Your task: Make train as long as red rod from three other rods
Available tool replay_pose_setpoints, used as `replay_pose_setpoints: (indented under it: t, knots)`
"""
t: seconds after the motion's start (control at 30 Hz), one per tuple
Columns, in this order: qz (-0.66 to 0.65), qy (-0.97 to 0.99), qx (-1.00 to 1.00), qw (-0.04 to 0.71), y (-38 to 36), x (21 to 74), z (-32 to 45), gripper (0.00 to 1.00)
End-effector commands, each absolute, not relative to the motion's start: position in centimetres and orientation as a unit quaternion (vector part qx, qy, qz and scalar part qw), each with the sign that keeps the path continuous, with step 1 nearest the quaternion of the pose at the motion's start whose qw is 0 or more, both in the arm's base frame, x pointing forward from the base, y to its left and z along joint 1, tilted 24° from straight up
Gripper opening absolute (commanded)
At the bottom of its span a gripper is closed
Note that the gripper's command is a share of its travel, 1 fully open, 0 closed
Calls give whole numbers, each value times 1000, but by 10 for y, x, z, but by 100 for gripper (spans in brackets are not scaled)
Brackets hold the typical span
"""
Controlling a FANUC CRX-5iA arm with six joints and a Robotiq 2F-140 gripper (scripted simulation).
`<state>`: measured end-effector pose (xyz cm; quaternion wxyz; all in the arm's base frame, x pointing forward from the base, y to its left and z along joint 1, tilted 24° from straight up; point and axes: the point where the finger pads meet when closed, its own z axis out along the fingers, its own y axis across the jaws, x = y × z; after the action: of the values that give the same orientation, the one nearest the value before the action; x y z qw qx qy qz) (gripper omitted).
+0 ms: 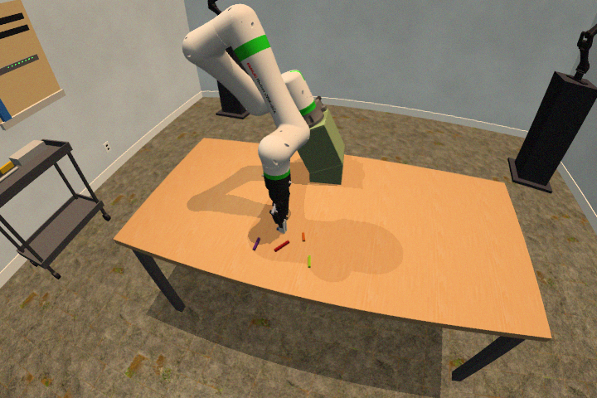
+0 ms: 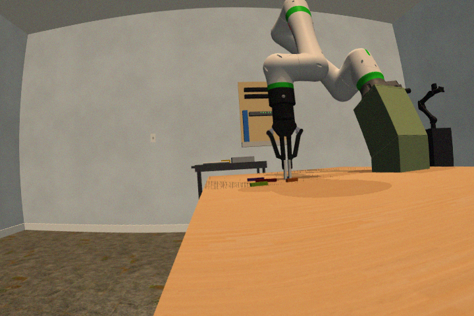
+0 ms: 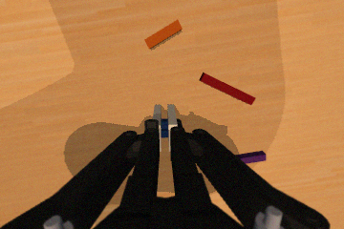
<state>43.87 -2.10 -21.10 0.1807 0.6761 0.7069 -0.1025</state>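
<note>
My gripper [image 1: 282, 229] [image 2: 287, 176] [image 3: 164, 114] is shut on a small blue rod [image 3: 164, 128], which shows between the fingertips in the wrist view, just above the table. The red rod [image 1: 281, 245] [image 2: 266, 180] [image 3: 226, 88] lies flat on the table a little in front of the gripper. An orange rod [image 1: 303, 236] [image 2: 291, 180] [image 3: 163, 33] lies to the red rod's right. A purple rod [image 1: 256, 243] [image 2: 251, 179] [image 3: 251, 156] lies to its left. A lime rod [image 1: 308, 261] [image 2: 259, 184] lies nearer the table's front edge.
The rods lie on a wooden table [image 1: 426, 244] [image 2: 319, 241]. The arm's green base block [image 1: 325, 150] [image 2: 392, 130] stands at the table's back edge. A grey cart [image 1: 31, 196] stands left of the table, and a black pillar [image 1: 550, 131] at the back right.
</note>
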Motion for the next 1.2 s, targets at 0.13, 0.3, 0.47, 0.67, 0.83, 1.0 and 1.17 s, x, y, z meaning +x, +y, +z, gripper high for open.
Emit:
replay_pose_setpoints:
  t: [0.13,0.3,0.47,0.67,0.83,1.0,1.17]
  knots:
    - [-102,707,676,181,-21,439,-211,3]
    - [-102,707,676,181,-21,439,-211,5]
    - [-102,707,676,181,-21,439,-211,10]
    - [-102,707,676,181,-21,439,-211,12]
    - [-102,707,676,181,-21,439,-211,15]
    - [-102,707,676,181,-21,439,-211,15]
    - [-102,707,676,181,-20,439,-209,15]
